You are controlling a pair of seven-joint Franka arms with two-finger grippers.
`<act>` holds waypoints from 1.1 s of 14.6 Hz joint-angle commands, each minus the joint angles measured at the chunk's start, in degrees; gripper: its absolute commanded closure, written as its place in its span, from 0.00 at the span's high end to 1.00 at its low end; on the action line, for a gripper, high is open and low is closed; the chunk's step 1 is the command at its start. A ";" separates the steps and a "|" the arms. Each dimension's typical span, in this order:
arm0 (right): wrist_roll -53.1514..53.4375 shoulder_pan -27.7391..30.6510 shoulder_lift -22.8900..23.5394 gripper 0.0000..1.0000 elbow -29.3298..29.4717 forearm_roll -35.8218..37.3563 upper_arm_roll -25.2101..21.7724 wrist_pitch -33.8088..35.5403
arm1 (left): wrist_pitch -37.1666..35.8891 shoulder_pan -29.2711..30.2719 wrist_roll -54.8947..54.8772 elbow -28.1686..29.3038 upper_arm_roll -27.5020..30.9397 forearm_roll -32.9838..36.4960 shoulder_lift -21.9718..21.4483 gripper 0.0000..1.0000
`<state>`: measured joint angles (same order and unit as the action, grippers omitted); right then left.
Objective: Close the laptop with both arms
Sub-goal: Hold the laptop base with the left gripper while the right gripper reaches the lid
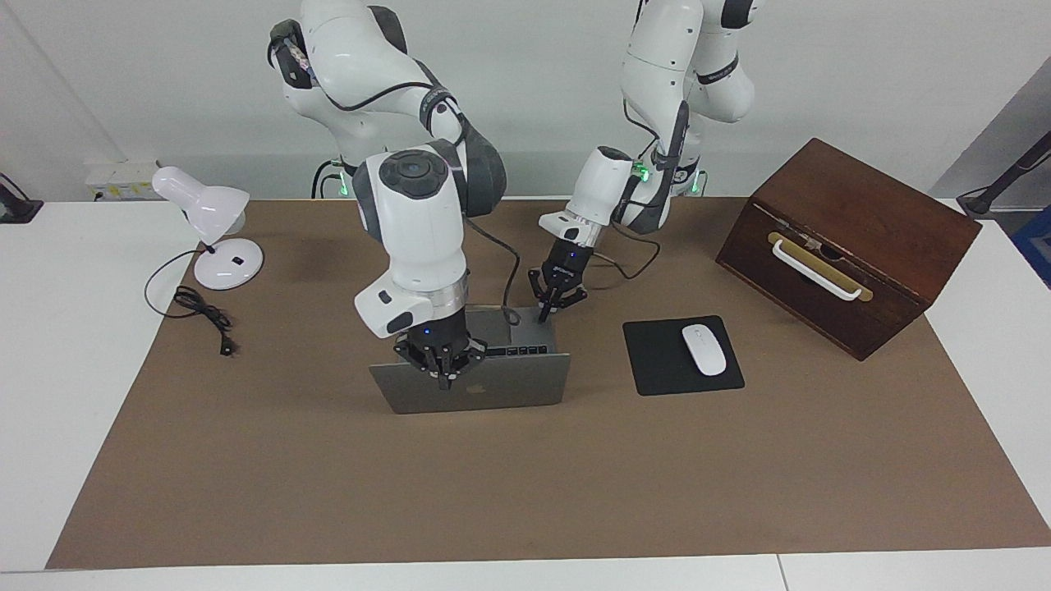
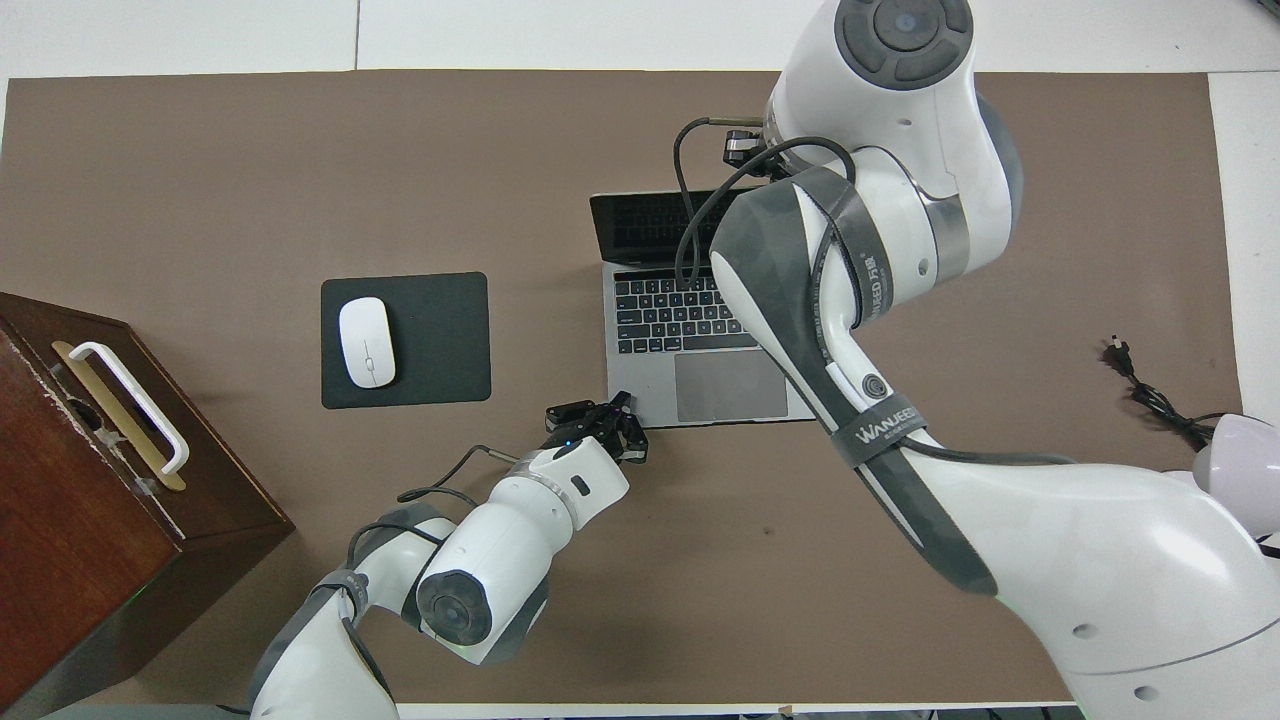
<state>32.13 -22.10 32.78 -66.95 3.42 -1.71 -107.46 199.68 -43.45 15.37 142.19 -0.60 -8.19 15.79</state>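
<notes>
Facing view: a silver-grey laptop (image 1: pixel 484 386) stands open in the middle of a brown mat (image 1: pixel 525 484) that covers the white tabletop (image 1: pixel 57 345), its lid upright with the logo side turned away from the robots. The right gripper (image 1: pixel 444 378) hangs at the lid's top edge, fingers pressed together and holding nothing; whether it touches the lid cannot be told. The left gripper (image 1: pixel 543 314) points down at the corner of the laptop's base nearest the robots, toward the left arm's end, fingers also pressed together and empty. A black mouse pad (image 1: pixel 657 361) with a white mouse (image 1: pixel 704 350) lies beside the laptop toward the left arm's end; a dark wooden box (image 1: pixel 854 238) with a pale handle sits past it. A white desk lamp (image 1: pixel 212 230) (its black cord (image 1: pixel 201 312) looped on the mat) stands toward the right arm's end.

Overhead view: the laptop (image 2: pixel 690 340) shows its dark keyboard and grey trackpad. The right arm (image 2: pixel 900 300) covers much of it, hiding its own gripper. The left gripper (image 2: pixel 620 420) sits at the base corner beside the trackpad. Mouse (image 2: pixel 366 342), pad (image 2: pixel 440 340) and box (image 2: pixel 90 500) lie toward the left arm's end.
</notes>
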 commanded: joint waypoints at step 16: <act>-5.23 3.29 -7.90 0.00 -17.59 -9.75 1.19 -3.01 | 1.06 -0.59 -11.06 -0.15 1.04 -0.16 3.90 0.00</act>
<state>28.89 -19.87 27.45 -79.51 -4.98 -1.48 -108.36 199.92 -43.55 5.55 142.20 -0.61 -8.17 15.96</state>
